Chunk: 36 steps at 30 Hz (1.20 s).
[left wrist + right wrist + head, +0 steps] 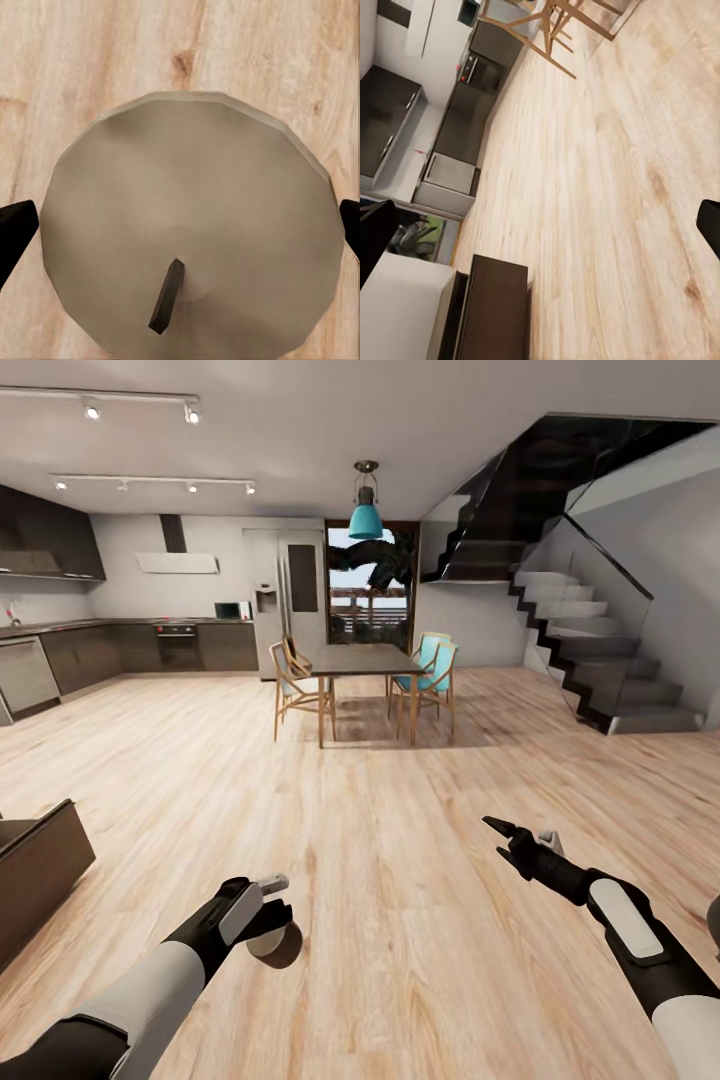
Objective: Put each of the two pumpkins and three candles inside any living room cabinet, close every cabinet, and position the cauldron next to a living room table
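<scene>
Nearest you, in the left wrist view, a candle (187, 225) sits broad and close: a stubby beige-grey cylinder seen from above, its dark wick (166, 296) leaning, with one black fingertip (15, 232) at each side of it. Your left hand (268, 918) is closed around that candle (275, 943) and carries it low over the wooden floor (400, 920), not over any surface.

Largest in the head view is the open room. The pale plank floor runs ahead to a dark dining table (362, 660) with wooden chairs, under a teal pendant lamp (365, 518). A kitchen run (130, 645) lines the far left wall, and a dark staircase (590, 650) climbs on the right. At the left edge, near your left arm, stands the end of a low dark-brown unit (40, 870), which may be the cabinet (495, 311); the right wrist view sees it from above. I cannot tell whether any drawer is open.

Your right hand (515, 840) reaches forward over bare floor, fingers parted, holding nothing.

By my judgement the task is at an early or middle stage: one candle is in transit and not yet stored. These pictures say nothing about the pumpkins, the other candles or the cauldron. Next, turn towards the cabinet.
</scene>
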{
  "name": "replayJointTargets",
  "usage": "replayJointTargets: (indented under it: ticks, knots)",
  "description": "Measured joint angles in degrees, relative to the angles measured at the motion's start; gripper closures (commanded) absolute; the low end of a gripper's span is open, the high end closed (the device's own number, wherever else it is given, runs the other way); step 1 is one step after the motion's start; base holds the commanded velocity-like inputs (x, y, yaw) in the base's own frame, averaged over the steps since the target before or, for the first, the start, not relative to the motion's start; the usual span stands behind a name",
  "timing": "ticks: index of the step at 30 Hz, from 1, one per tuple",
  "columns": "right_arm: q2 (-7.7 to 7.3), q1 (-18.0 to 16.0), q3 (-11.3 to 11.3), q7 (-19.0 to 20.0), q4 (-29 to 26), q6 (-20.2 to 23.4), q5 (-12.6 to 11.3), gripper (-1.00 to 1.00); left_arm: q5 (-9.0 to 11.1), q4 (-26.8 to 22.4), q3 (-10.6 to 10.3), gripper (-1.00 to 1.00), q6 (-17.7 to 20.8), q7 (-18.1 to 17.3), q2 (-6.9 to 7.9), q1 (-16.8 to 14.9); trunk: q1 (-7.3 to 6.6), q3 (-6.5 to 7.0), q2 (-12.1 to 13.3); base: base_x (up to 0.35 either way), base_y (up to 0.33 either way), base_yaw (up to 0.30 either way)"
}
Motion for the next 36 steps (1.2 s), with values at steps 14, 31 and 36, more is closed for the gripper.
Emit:
replayJointTargets:
  ticks: [14,31,36]
  knots:
    - [0.00,0.00,0.00,-0.11,0.00,0.00,-0.01,-1.00,-0.01,0.00,-0.04,1.00,0.01,0.00,0.00,0.00,0.00,0.00,0.00,0.322,-0.001,0.000]
    - [-0.03,0.00,0.00,-0.21,0.00,0.01,-0.01,-1.00,0.00,0.00,-0.81,1.00,-0.01,0.00,0.00,0.00,0.00,0.00,0.00,0.322,0.000,0.000]
    - [-0.15,0.00,0.00,-0.17,0.06,0.03,-0.01,-1.00,0.00,0.00,-0.87,1.00,-0.01,0.04,0.00,0.00,0.00,0.00,0.00,0.322,0.000,0.000]
